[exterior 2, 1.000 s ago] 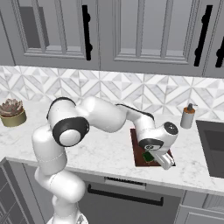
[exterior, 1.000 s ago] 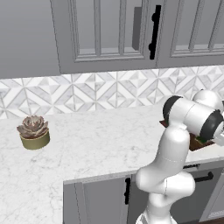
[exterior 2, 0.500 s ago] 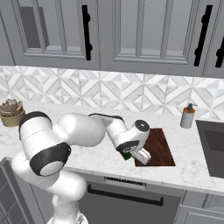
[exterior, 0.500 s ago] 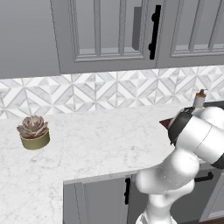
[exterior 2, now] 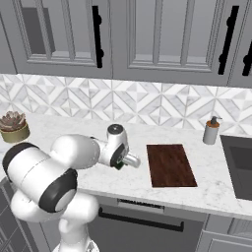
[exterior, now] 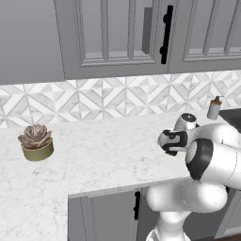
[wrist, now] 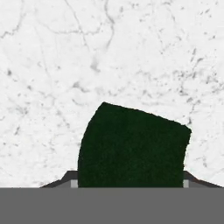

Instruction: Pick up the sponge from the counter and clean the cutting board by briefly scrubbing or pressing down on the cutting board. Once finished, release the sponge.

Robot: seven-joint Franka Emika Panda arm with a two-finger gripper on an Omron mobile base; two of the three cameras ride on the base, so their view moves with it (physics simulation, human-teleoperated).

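Note:
The dark green sponge sits between my fingertips, and my gripper is shut on it above the white marble counter. Seen from the right base, the gripper hangs low over the counter, a short way left of the dark reddish-brown cutting board. The board lies flat with nothing on it. From the left base, the gripper is at the counter's right side, and my own arm hides the board.
A soap dispenser stands at the back, right of the board, beside a dark sink. A potted succulent sits far left on the counter. Grey wall cabinets hang above the tiled backsplash.
My arm has swung left with the sponge, from over the cutting board to the counter left of it. The board now lies uncovered.

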